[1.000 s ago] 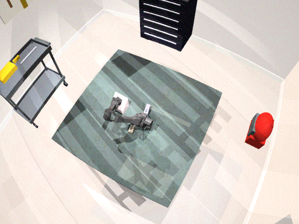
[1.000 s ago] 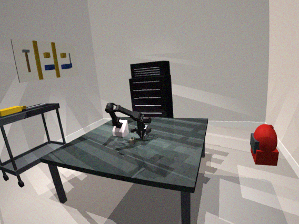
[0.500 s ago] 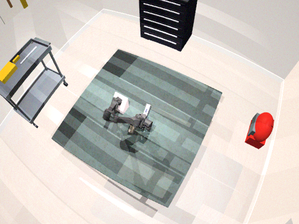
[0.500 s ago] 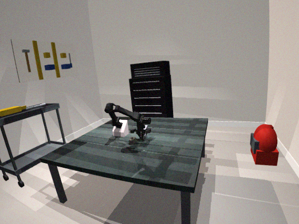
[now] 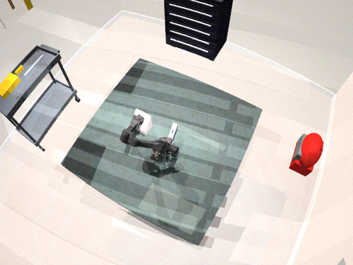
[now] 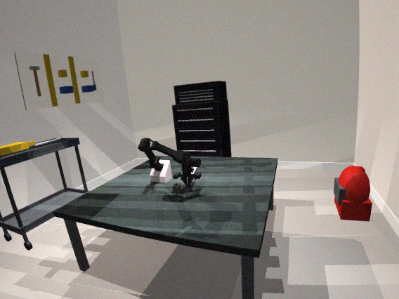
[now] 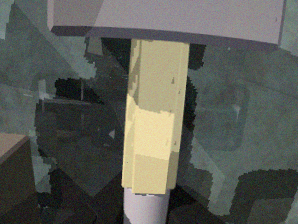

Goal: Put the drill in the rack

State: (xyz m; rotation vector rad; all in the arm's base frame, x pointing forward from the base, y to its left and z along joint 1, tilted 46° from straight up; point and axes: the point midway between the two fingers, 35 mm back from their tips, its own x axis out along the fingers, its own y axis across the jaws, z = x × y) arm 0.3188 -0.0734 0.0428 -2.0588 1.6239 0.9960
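Wrist view: claw [image 5: 168, 159] [image 6: 189, 186] [image 7: 146, 204] nearly shut on a pale shaft [image 7: 145, 210] — likely the drill's — lined up lengthwise with the yellow bar [image 7: 154, 132]

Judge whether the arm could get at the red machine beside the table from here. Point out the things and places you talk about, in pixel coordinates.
Probably not: the red machine [image 5: 312, 150] [image 6: 355, 189] stands on the floor, well off the table's edge [image 5: 229, 186] [image 6: 158, 235], and the gripper [image 5: 169, 160] [image 6: 188, 186] is shut on something.

On the table [image 5: 186, 199] [image 6: 175, 224], the arm [image 5: 148, 143] [image 6: 168, 150] reaches from beside a wedge-shaped block [image 5: 146, 124] [image 6: 162, 173]; a drawer cabinet [image 5: 196, 29] [image 6: 201, 123] stands behind the table; a wheeled cart [image 5: 63, 74] [image 6: 10, 196] stands to the table's left in the exterior view, with a long rod [image 5: 33, 65] [image 6: 48, 142] lying on its top shelf.
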